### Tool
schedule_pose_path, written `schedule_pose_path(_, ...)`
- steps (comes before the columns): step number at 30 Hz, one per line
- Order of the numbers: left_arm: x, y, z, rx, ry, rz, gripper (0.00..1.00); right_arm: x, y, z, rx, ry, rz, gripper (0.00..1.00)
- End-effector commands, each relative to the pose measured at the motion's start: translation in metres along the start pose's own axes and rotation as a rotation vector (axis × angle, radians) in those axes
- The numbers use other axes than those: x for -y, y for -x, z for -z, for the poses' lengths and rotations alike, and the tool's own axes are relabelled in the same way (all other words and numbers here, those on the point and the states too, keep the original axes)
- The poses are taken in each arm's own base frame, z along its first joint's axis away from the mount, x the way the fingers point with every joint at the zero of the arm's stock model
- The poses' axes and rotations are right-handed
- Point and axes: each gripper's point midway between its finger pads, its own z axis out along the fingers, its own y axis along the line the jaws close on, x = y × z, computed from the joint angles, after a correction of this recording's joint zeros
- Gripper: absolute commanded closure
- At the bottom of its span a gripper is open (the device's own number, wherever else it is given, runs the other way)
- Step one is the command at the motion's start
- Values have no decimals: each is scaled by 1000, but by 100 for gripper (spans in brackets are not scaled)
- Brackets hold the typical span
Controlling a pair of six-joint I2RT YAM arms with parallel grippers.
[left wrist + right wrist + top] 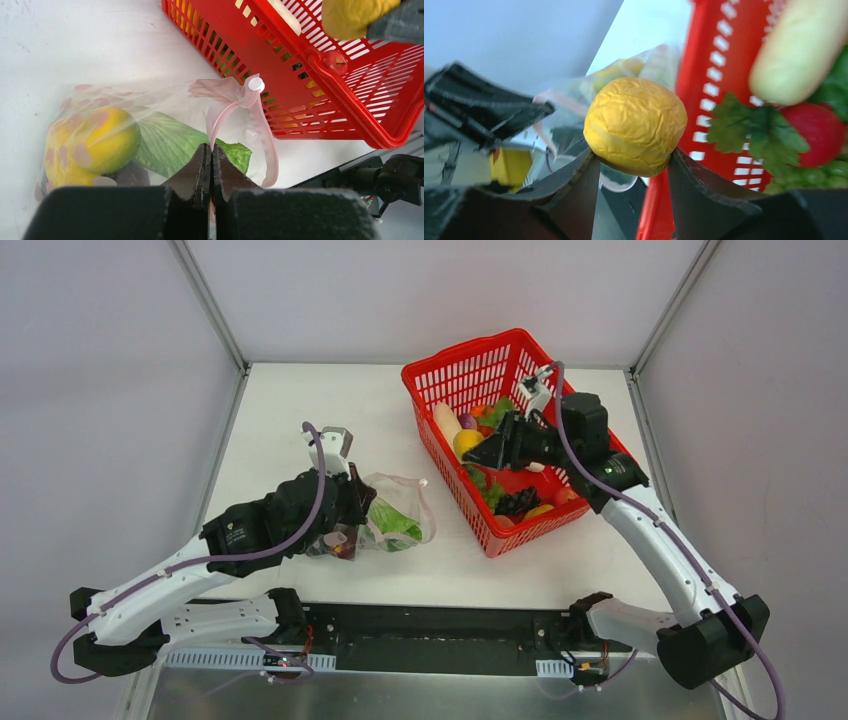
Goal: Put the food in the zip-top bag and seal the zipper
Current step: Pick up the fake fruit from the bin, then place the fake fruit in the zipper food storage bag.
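One yellow fruit [635, 125] was clamped by the right gripper [633, 155]; the slack zip-top bag [165, 107], pinched by the left gripper [210, 150], could be missed.

Robotics lab test cell. White table [300, 420] boxed in by plain grey panels [100, 390] on aluminium posts [210, 300]. Left arm [170, 585] and right arm [660, 540] bolted to black rail [430, 635] at near edge, purple cables [318, 480] exposed. Plastic toy food [517, 502] in red basket [455, 365] as props
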Motion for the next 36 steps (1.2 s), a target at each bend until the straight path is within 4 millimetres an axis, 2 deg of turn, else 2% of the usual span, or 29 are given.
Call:
schedule_pose_path(1,9,20,4,48,-33,38,100,-49,-20,5,-77,181,136,52)
schedule_pose_path(8,11,20,4,49,-43,40,100,-84,-64,-6,-232,281,254,52)
schedule_pose_path(13,15,23,5,52,-64,49,100,-87,-90,-29,-316,228,309,51)
schedule_pose_path(18,20,25,7,54,-89,57,100,-88,-102,-51,-346,180,345,51)
schedule_pose_path(25,26,27,11,60,-134,75,100,-79,-106,-80,-323,57,397,48)
schedule_pose_path(27,28,28,13,66,-147,81,100,-88,-110,-83,-338,73,420,46)
schedule_pose_path(30,26,30,15,76,-147,90,100,-102,-119,-83,-349,127,441,34)
schedule_pose_path(33,25,31,16,86,-145,98,100,-116,-124,-79,-343,212,437,28)
schedule_pose_path(36,23,32,17,95,-146,103,100,-119,-124,-75,-338,233,432,24)
